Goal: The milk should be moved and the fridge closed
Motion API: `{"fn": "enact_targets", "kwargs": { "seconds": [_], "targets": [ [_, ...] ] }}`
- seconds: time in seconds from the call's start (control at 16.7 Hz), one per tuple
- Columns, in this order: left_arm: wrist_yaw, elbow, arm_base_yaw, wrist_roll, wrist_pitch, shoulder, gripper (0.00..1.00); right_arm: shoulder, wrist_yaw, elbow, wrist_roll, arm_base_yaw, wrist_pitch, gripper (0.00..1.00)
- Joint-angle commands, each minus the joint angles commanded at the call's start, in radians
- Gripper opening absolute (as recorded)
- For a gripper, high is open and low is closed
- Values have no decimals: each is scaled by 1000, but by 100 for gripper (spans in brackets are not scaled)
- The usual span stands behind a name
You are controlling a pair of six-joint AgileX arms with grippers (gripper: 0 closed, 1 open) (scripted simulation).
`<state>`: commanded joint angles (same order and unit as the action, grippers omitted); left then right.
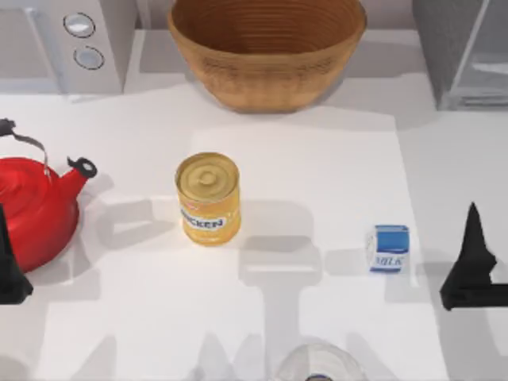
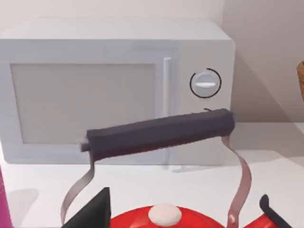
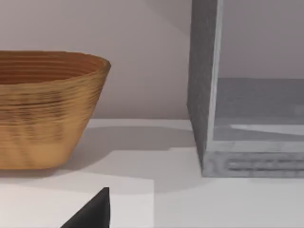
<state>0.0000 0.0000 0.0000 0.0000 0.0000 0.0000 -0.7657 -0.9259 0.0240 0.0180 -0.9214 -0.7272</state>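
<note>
- Leftmost, the left gripper [image 1: 9, 270] sits parked at the counter's [image 1: 317, 159] left edge, just beside the red kettle [image 1: 36, 210]; I cannot tell how far apart its fingers stand, and nothing appears to be in them.
- Behind the left gripper, farther from it than the kettle, stands the grey box with two round knobs [image 1: 67, 44]; it has no part in this job.
- Toward the middle, well apart from either gripper, are the yellow can [image 1: 208, 198] and, behind it, the woven basket [image 1: 266, 48].
- Next, the milk [image 1: 387, 248] stands upright on the counter, just to the left of the right gripper [image 1: 474, 270] and not touching it.
- That right gripper holds nothing; its opening cannot be made out.
- Beyond the right gripper, at the back, the fridge [image 1: 460, 51] looks open, its grey interior visible in the right wrist view.
- By my reading, no step has begun: the next move calls for the right gripper to reach the milk and close on its sides, carrying it to the fridge before shutting the door.
</note>
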Motion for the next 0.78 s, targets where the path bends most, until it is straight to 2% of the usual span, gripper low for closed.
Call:
{"fn": "enact_targets", "kwargs": {
  "seconds": [0.42,0.78],
  "targets": [
    [0,0,0,0,0,0,100,-34,-13,-2,4,2,-26,100],
    [0,0,0,0,0,0,100,-384,-78,39,44,-18,-269,100]
  ]
}}
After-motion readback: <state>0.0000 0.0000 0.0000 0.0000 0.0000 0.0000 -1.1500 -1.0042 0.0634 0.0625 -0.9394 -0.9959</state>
